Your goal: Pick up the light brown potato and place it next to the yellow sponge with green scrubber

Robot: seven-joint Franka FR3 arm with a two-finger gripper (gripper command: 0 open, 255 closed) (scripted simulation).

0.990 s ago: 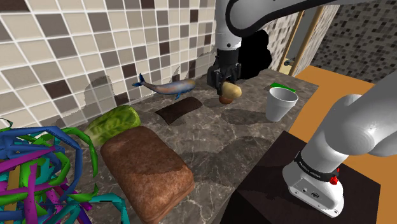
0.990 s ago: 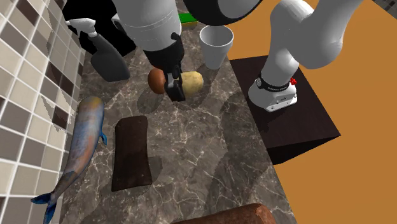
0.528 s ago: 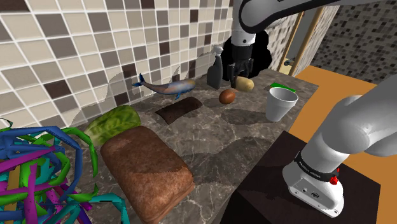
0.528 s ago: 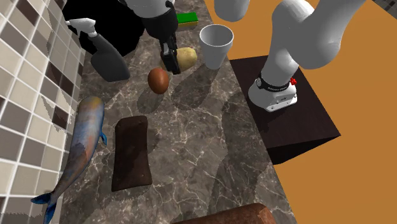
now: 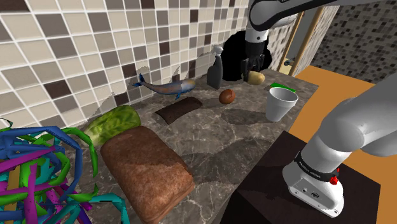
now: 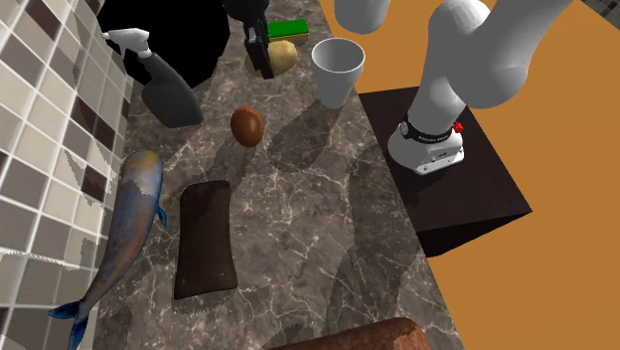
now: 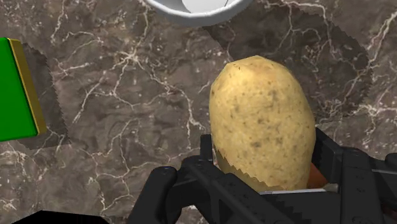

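Arm (image 5: 356, 137) rose from 1 dark box stand (image 5: 267, 191), stretched far over veined marble counter (image 5: 216, 140), wrist pointing down. Gripper (image 6: 269, 60) pinched 1 oval, speckled light-brown potato (image 7: 262, 121) over counter, btw 1 white cup (image 5: 280, 104) & 1 flat yellow sponge (image 7: 16, 89) w/ green face.

I read: counter (image 7: 127, 76) veined marble, smooth | potato (image 7: 262, 121) matt, speckled skin | cup (image 6: 338, 68) smooth | wall (image 5: 63, 38) tiled
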